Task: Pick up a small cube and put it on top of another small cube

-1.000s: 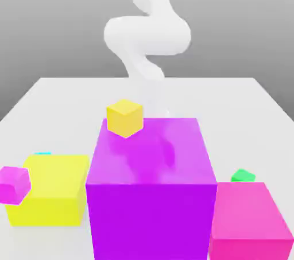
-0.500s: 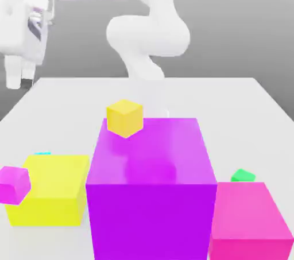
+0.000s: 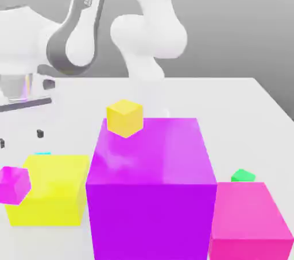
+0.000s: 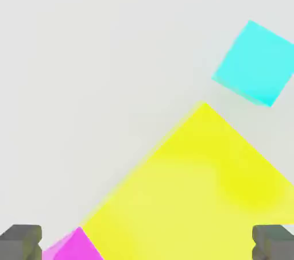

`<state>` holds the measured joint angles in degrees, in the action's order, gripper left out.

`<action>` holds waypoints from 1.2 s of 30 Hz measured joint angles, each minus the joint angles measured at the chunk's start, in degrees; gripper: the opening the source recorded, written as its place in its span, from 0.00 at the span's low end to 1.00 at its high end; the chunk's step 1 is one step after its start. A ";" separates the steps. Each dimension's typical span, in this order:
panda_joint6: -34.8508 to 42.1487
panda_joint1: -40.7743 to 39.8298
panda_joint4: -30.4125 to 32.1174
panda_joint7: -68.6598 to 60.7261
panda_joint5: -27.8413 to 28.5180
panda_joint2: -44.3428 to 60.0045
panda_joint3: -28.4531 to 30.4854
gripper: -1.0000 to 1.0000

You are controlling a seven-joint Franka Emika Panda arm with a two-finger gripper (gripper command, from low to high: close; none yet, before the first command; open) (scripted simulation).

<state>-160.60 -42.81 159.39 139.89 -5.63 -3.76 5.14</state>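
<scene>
**White arm, jaws spread above the table's edge**

Dark fingertips of the gripper (image 3: 20,138) stand wide apart, holding nothing, above the white table (image 3: 229,104). At about five o'clock from them in the exterior view, the small cyan cube (image 4: 254,62) peeks out just behind the yellow block (image 3: 51,190). A small magenta cube (image 3: 14,184) sits at that block's nine o'clock.

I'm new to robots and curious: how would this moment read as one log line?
gripper: open, empty | cyan cube: on table beside big yellow block | stacking: not started
</scene>
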 joint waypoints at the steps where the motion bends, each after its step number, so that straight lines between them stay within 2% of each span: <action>1: -0.77 -1.37 0.73 3.05 0.72 1.01 0.37 0.50; 6: -5.11 -4.74 3.17 15.25 4.09 6.53 2.51 0.50; 9: -8.77 -4.82 2.44 14.71 2.57 11.03 1.88 0.50; 14: -15.14 -8.59 1.03 12.58 -0.46 18.99 -2.68 0.50; 15: -16.12 -9.30 0.84 12.43 -0.72 20.22 -3.48 0.00; 23: -15.51 -8.82 0.97 12.56 -0.47 19.29 -2.91 0.00; 31: -5.76 -6.60 3.32 16.42 4.68 7.19 0.59 0.00; 36: 1.78 -5.95 -0.56 7.07 2.37 4.44 0.10 0.00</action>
<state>-158.82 -48.75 158.83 146.97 -3.26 0.68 5.24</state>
